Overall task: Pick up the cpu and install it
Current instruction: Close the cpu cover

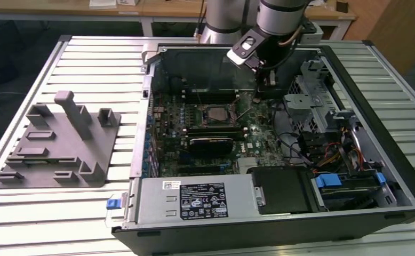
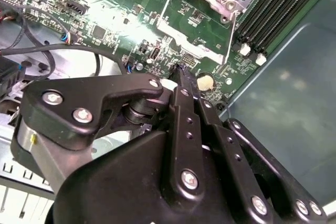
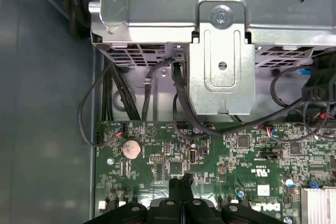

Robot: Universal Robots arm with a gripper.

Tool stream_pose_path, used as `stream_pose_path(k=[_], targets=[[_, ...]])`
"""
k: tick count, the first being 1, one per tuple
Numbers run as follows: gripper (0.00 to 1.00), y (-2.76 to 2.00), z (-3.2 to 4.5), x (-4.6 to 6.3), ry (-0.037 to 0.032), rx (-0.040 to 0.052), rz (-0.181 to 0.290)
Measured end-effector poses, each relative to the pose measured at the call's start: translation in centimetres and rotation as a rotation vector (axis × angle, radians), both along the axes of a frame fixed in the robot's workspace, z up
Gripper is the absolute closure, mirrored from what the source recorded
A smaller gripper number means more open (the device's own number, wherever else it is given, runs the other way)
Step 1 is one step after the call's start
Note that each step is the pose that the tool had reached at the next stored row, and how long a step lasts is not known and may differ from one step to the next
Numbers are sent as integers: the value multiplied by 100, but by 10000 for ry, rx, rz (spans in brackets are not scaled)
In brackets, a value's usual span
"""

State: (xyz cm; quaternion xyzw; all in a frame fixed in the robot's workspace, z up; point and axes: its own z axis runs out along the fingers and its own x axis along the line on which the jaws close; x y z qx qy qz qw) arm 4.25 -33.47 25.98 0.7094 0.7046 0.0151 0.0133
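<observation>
The cpu (image 1: 211, 113) looks already seated in its socket at the middle of the exterior view, so I judge the work to be at the install stage, not the pick-up. The gripper (image 1: 270, 82) hangs higher in that frame, toward the exterior view's right and apart from the chip. Its fingers (image 3: 176, 188) are pressed together on nothing (their tips meet over the motherboard (image 3: 220, 153)), and any move near the socket's metal frame (image 2: 197, 32) calls for fine, careful clearance.
</observation>
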Motion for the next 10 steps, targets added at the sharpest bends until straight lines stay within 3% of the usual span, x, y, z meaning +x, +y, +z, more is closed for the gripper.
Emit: stream_pose_path(k=[6,10], targets=[[89,0,-107,11,6,-10,-1],[89,0,-149,12,19,-83,1]])
